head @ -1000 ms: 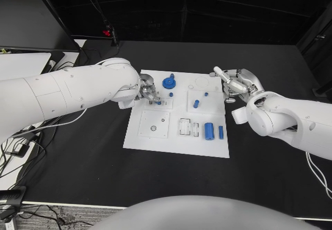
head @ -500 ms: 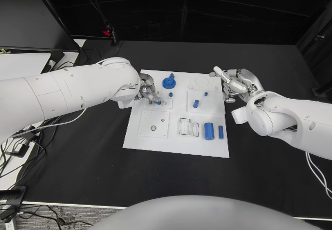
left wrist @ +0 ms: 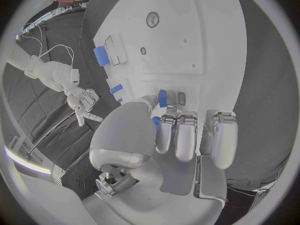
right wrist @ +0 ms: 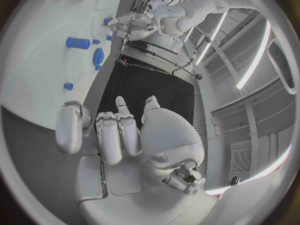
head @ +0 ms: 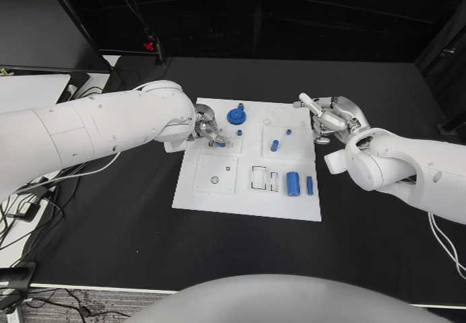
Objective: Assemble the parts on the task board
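Left hand point(head: 207, 130) down at the task board point(head: 225, 198) edge, pinching a small blue part point(left wrist: 162, 97) at the fingertips. Looks light, rigid, slippery; best pinched by its sides. Right hand point(head: 330, 118) hovering, holding nothing.

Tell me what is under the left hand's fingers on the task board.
The left hand pinches a small blue part over the task board, beside a small rectangular slot. What lies beneath the palm is covered.

White rectangular task board point(head: 246, 202) mid-table, left hand point(head: 207, 132) at its left edge, right hand point(head: 330, 118) beside its far right corner.
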`<state>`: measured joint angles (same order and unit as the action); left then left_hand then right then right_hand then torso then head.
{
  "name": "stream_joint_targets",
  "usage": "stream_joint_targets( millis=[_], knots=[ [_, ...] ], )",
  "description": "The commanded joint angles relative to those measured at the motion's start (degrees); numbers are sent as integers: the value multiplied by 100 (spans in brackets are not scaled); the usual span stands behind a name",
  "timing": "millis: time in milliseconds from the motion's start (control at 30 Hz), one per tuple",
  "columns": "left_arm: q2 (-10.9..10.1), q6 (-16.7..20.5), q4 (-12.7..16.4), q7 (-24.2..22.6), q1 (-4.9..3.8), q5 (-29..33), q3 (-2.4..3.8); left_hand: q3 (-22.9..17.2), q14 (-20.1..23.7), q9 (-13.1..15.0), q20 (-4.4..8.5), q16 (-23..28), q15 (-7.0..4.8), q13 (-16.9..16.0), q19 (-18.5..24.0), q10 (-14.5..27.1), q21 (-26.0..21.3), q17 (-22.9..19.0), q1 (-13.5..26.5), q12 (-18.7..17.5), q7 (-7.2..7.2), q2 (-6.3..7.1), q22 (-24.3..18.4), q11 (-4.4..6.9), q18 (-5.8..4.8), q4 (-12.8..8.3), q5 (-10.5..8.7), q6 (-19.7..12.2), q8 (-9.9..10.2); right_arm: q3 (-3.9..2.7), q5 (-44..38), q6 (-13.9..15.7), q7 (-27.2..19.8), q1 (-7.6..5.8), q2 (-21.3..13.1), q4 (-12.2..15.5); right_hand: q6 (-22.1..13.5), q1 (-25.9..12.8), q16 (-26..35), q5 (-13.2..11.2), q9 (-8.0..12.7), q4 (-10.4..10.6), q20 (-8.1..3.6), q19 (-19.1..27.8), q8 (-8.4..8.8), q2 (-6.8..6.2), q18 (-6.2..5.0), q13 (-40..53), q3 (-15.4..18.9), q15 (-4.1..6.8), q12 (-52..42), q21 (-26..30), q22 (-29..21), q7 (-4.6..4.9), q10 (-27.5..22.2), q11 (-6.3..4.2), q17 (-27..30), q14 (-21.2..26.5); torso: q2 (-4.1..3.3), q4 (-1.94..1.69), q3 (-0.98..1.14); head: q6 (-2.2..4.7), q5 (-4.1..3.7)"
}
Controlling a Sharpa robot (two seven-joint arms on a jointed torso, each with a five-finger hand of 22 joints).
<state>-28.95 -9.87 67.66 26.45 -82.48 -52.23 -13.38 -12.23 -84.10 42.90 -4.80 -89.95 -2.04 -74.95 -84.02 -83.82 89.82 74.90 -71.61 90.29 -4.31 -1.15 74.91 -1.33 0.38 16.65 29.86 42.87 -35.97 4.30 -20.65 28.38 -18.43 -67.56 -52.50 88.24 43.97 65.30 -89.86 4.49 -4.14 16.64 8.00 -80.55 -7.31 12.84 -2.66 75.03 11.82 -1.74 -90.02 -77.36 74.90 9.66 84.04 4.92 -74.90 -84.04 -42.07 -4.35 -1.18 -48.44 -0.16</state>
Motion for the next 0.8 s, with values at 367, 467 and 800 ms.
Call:
stream_joint_targets(
  millis=[367, 467, 800],
  knots=[
    [19, -295, 14, 72, 34, -19, -18, 265, -590, -131, -12, -5, 25, -1505, -598, -618, 18, 1510, 301, -29, -45, 42, 1509, 5, -38, 16, -103, -1, 98, -3, 14, -51, -54, -7, -4, 11, -31, 6, -14, 25, -6, 4, 28, 22, -25, 67, -79, 1497, 24, -37, 2, 18, 942, 25, 596, 54, -1510, -596, 1, -3, 0, -6, -15],
    [17, -269, 12, 66, 34, -19, -18, 418, -590, -177, -17, -5, 36, -1505, -598, -618, 18, 1510, 535, -29, -61, 33, 1509, -10, -38, 22, -202, 17, 127, -3, 14, -52, -53, -7, -4, 11, -31, 6, -14, 25, -6, 4, 28, 22, -25, 67, -79, 1497, 24, -37, 2, 18, 942, 25, 596, 54, -1510, -596, 0, -4, -1, -5, -18],
    [0, -74, 21, 6, 35, -19, -18, 1223, -590, -263, -54, -5, 75, -1505, -598, -618, 18, 1510, 1714, -29, -93, 28, 1509, -38, -38, 17, -1282, 48, 128, -3, 14, -54, -48, -7, -2, 7, -29, 9, -14, 26, -7, 3, 30, 18, -29, 71, -77, 1497, 26, -39, 2, 13, 945, 26, 596, 56, -1510, -596, -1, -2, -1, -6, -16]
  ],
)
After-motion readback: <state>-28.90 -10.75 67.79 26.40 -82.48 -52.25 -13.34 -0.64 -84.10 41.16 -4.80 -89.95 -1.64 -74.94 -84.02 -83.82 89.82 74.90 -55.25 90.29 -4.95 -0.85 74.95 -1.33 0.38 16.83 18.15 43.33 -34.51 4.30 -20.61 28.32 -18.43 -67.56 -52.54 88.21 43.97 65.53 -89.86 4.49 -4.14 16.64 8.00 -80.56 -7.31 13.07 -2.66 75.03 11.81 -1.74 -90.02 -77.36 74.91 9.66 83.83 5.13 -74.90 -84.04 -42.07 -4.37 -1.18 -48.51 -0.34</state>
